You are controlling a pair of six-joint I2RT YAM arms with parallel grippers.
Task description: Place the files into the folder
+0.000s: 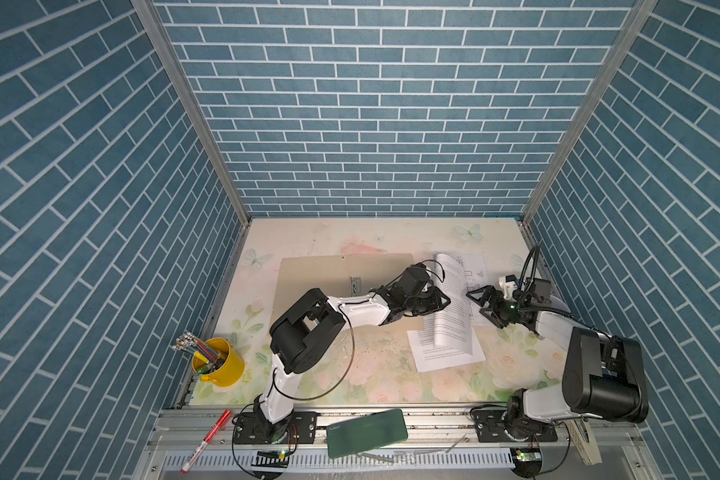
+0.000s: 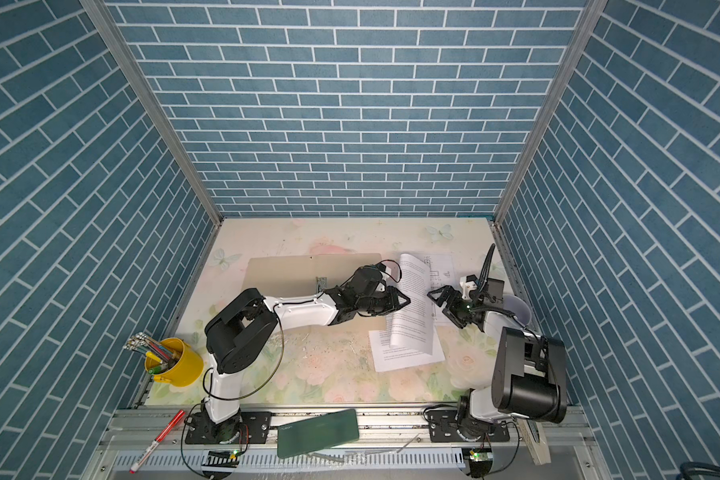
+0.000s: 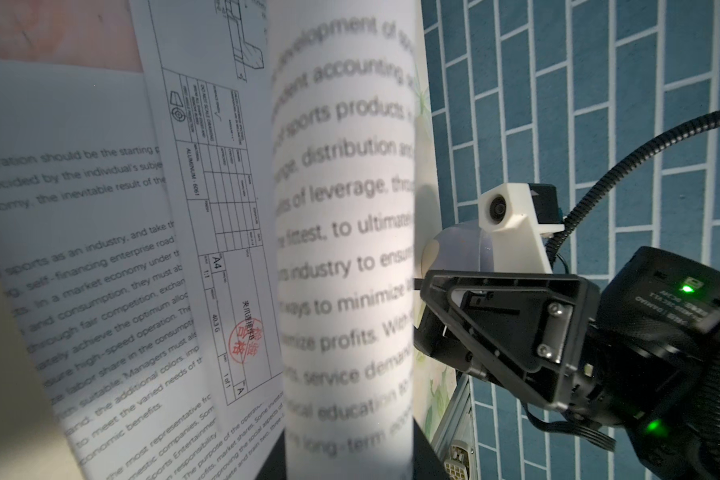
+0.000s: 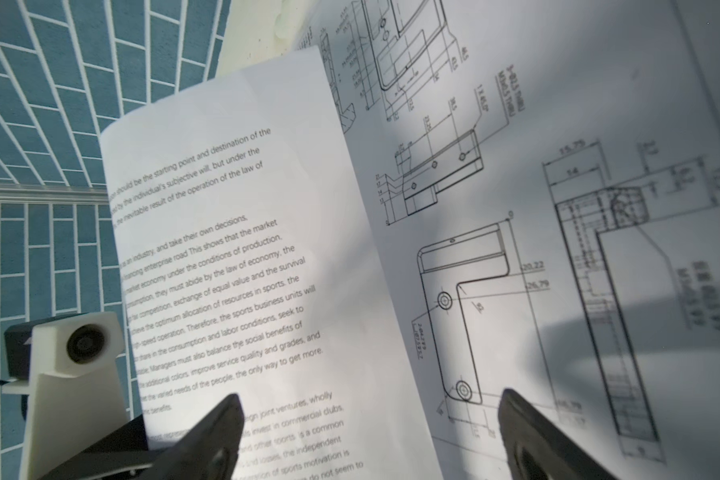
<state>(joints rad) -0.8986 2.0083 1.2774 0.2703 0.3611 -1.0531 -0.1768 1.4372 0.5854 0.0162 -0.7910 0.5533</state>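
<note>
The tan folder (image 1: 329,282) (image 2: 292,274) lies flat at the back left of the table, with its metal clip (image 1: 355,286) showing. My left gripper (image 1: 442,301) (image 2: 404,305) (image 3: 350,455) reaches over the folder's right edge and is part open at a printed text sheet (image 1: 452,307) (image 3: 346,249), which stands lifted and curled. A second text sheet (image 1: 441,359) lies flat beneath it. The diagram sheet (image 1: 472,270) (image 4: 516,249) lies behind. My right gripper (image 1: 479,305) (image 2: 440,302) (image 4: 371,424) is open, and the lifted sheet's free edge (image 4: 267,291) is just beyond its fingertips.
A yellow cup of pens (image 1: 219,363) stands at the front left. A dark green case (image 1: 366,432) and a red marker (image 1: 206,440) lie on the front rail. A pale bowl (image 2: 518,309) sits behind the right arm, near the right wall.
</note>
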